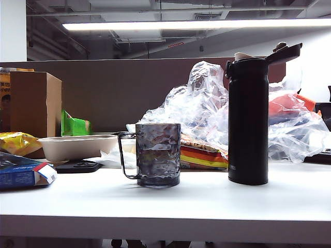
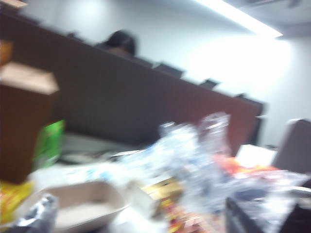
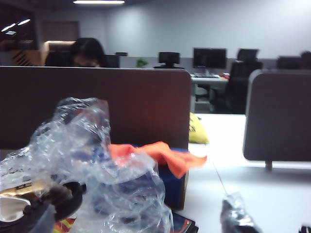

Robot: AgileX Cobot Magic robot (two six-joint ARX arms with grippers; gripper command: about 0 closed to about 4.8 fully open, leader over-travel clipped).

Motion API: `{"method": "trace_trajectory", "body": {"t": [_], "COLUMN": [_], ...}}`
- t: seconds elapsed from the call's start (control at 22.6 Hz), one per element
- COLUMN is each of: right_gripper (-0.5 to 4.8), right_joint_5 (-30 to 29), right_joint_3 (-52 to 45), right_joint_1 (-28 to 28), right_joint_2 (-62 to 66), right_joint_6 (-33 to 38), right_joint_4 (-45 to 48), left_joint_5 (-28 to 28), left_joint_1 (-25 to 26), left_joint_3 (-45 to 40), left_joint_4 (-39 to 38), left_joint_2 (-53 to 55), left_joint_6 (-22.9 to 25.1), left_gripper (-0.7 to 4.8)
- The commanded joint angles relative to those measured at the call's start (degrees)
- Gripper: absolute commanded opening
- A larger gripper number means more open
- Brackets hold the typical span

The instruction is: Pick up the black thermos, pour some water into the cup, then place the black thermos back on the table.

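A little back from the front edge of the white worktop (image 1: pixel 207 206), the smoky dimpled cup (image 1: pixel 158 154) stands upright, handle turned away from the black thermos (image 1: pixel 248 121). That thermos stands just to the cup's right, apart from it, lid flipped open and pale spout showing. Behind the cup to the left lies a shallow beige tray (image 1: pixel 77 146), a cardboard box (image 1: pixel 33 103) farther back; behind it to the right, crumpled clear plastic (image 1: pixel 207 103) piles up against the brown partition (image 1: pixel 119 88). Each claw's fingertips appear in its own wrist view; left claw and right claw both read spread wide, holding nothing I can see.
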Motion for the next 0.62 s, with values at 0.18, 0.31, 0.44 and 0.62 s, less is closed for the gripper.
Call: {"method": "trace_trajectory", "body": {"t": [0.18,0.31,0.44,0.62], "right_gripper": [4.79,4.79,4.79,4.79], "right_joint_5": [-4.76,-9.22,-9.09,-4.74], "right_joint_3": [10.69,13.16,13.16,11.76], "right_joint_1": [0.22,1.25,5.57,14.60], "right_joint_2": [11.82,17.99,22.86,28.92], "right_joint_6": [-2.36,-1.81,-0.42,-1.55], "right_joint_4": [0.59,5.90,11.15,11.10], "left_joint_5": [6.51,5.97,4.13,1.99], "left_joint_1": [-0.15,-2.27,-7.76,-20.35], "left_joint_3": [5.53,9.57,12.68,17.62], "left_joint_4": [7.21,10.38,10.60,10.16], "left_joint_2": [10.38,17.49,25.05,34.99], "left_joint_6": [-0.83,0.81,3.26,9.57], "left_gripper": [4.79,4.79,4.79,4.79]}}
